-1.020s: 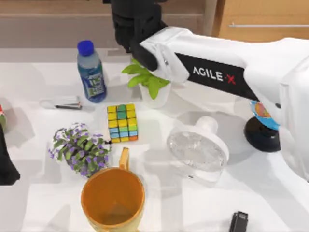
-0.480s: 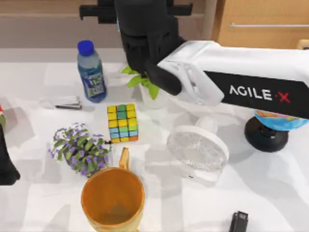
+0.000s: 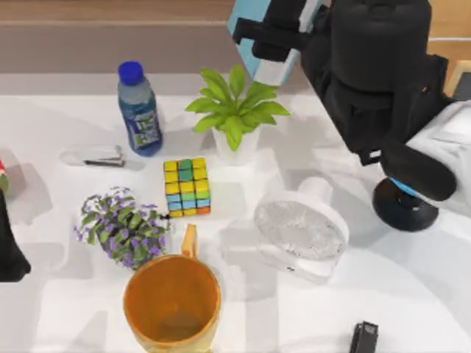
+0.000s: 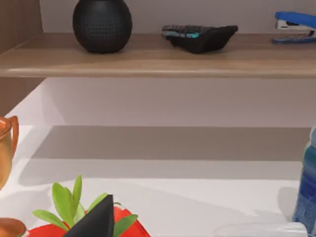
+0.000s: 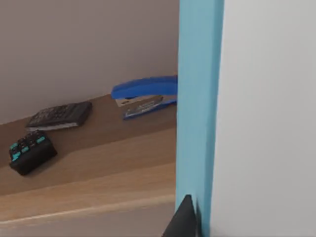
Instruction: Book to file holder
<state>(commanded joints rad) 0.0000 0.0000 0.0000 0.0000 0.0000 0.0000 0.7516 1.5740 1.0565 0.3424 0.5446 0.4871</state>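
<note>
The book (image 3: pixel 254 33) is hanging tilted in the air above the back edge of the surface (image 3: pixel 66 132), just behind the green potted plant (image 3: pixel 235 118). The right end effector (image 3: pixel 283 37) is clamping on it; in the right wrist view its teal edge is standing before a shelf (image 5: pixel 89 153) bearing a blue stapler (image 5: pixel 145 96). The left end effector (image 3: pixel 11 250) is sitting at the surface's left edge; I cannot tell how its fingers are set.

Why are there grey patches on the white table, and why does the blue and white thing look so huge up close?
Top view: the grey patches are soft shadows on the table, beside the bottle and the potted plant. Right wrist view: the book sits right at the camera, held in the right pincer, so it looms large, with the blue stapler small behind.
</note>
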